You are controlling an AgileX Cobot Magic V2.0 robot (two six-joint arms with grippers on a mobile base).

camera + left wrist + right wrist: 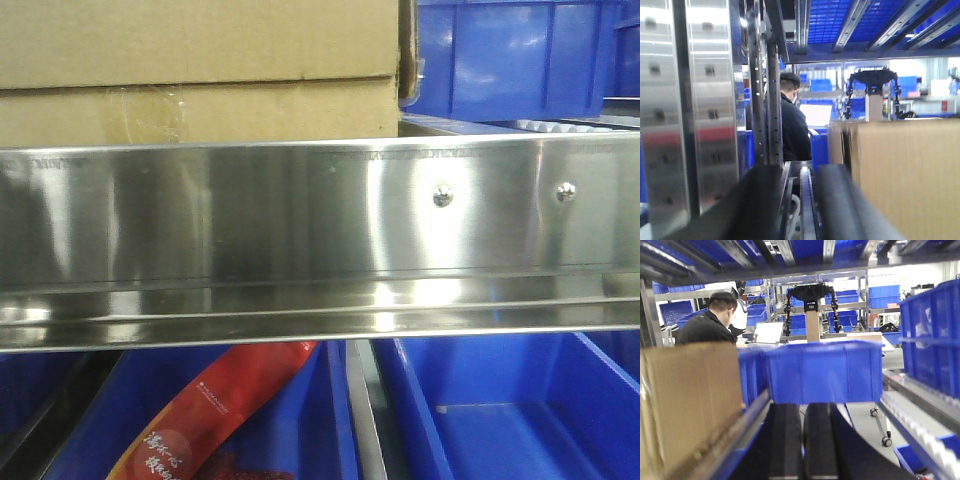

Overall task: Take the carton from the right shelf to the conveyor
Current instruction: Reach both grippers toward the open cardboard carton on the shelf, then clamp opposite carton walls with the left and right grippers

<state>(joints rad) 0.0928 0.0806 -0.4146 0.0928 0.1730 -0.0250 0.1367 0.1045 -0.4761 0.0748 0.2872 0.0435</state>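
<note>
Carton (200, 70) sits on the shelf (300, 220), at its left end behind the steel rail, not yet lifted. Arms flank it: the left claw (799, 172) is just beside its left face, fingers narrowly apart, holding nothing. The right claw (802, 410) is near its right face, fingers almost together, empty, with a blue bin (825, 370) ahead. Contact with the cardboard cannot be told. Conveyor not in view. Judged early: the squeeze, lift and carry all remain.
</note>
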